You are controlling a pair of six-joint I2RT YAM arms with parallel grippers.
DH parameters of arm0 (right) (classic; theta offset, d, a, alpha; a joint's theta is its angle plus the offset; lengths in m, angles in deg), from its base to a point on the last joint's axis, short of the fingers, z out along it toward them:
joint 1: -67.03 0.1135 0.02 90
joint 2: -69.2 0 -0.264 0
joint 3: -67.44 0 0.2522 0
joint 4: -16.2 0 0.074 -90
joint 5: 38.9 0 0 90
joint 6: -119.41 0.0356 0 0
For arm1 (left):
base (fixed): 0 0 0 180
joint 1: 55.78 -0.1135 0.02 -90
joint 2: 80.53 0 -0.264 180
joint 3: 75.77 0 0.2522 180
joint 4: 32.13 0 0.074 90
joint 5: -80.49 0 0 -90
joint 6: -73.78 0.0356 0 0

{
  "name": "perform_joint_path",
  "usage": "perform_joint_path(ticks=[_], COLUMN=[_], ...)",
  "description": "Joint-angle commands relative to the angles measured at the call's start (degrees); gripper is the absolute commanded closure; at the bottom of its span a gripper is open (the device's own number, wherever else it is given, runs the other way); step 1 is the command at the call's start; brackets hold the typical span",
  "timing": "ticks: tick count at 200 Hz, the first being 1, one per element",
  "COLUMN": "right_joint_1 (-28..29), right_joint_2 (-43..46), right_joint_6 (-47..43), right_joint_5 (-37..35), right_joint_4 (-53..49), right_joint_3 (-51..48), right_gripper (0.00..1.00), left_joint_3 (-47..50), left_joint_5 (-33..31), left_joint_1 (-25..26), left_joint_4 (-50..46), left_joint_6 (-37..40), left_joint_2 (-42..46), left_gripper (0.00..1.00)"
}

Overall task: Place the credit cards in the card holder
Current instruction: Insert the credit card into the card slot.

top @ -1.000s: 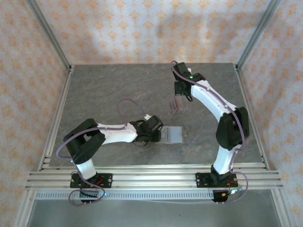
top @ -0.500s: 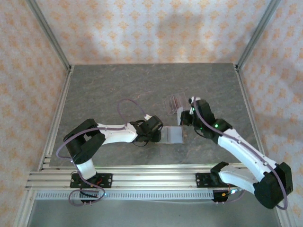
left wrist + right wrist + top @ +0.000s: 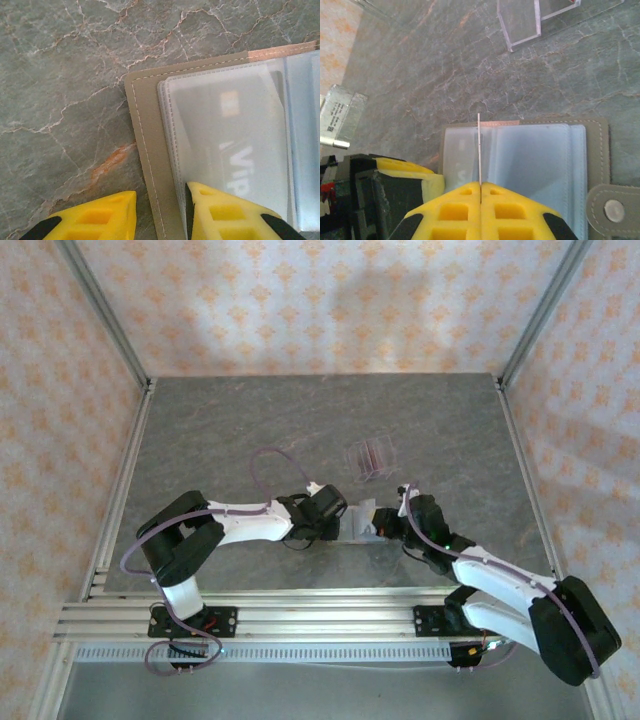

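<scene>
Table point(image 3: 220, 440): grey veined slab; carries the card holder and, well apart toward the far side, a clear rack.
Card holder point(image 3: 362, 524) point(image 3: 143, 140) point(image 3: 598, 145): tan case lying open and flat between the two grippers, pale clear sleeves point(image 3: 535, 155) facing up.
Holder contents: one sleeved card point(image 3: 235, 145) lies flat inside the left-hand pocket, pale lettering showing through the plastic.
Snap tab point(image 3: 612, 210): tan flap with a round metal stud, at the holder's right edge.
Left gripper point(image 3: 338, 523) point(image 3: 160, 192): jaws narrowly apart, astride the holder's left edge; one finger point(image 3: 100, 217) over bare table, the other over the sleeve.
Right gripper point(image 3: 386, 526) point(image 3: 480, 186): jaws closed tight on a credit card.
Credit card point(image 3: 479, 147): held upright and edge-on above the open holder, in line with the central fold; whether it touches the sleeves cannot be told.
Clear rack point(image 3: 368, 455) point(image 3: 520, 22): slotted plastic stand; thin dark pieces stand in its slots, too small to identify.
</scene>
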Motion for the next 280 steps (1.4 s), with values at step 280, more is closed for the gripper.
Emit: perform_joint_path(ticks=[280], right_joint_1=[0.53], right_joint_2=[-19.40], right_joint_6=[8.15], right_joint_5=[2.34], right_joint_4=[35.86], right_joint_3=[-8.02], right_gripper=[1.00], left_joint_3=[1.86], left_joint_5=[2.02], left_joint_1=[1.43], left_joint_4=[-1.58], left_joint_6=[-0.87], left_joint_2=[-6.01], left_gripper=[0.70])
